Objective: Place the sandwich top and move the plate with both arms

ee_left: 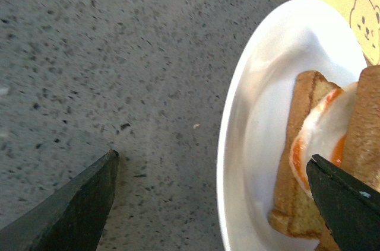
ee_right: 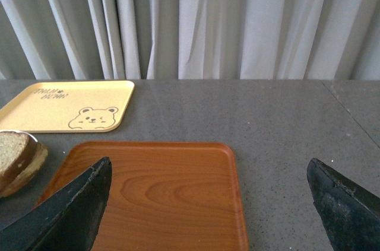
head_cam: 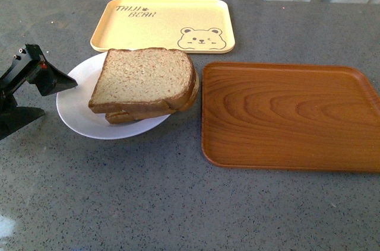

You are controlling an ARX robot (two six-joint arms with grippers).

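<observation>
The sandwich top [head_cam: 145,76], a bare brown slice, lies on the lower slice on the white plate [head_cam: 74,108]. In the left wrist view the plate [ee_left: 255,114] holds the lower slice [ee_left: 294,162] with fried egg [ee_left: 323,132], and the top slice's edge [ee_left: 368,132] shows above it. My left gripper [head_cam: 59,98] is open at the plate's left rim. In its own view the left gripper [ee_left: 212,156] has one finger over the table and one over the sandwich, straddling the rim. My right gripper [ee_right: 209,163] is open and empty above the wooden tray's near edge. It is out of the front view.
A brown wooden tray [head_cam: 288,114] lies right of the plate and also shows in the right wrist view [ee_right: 160,191]. A yellow bear tray [head_cam: 163,24] lies behind the plate, near the curtains. The table is grey and speckled.
</observation>
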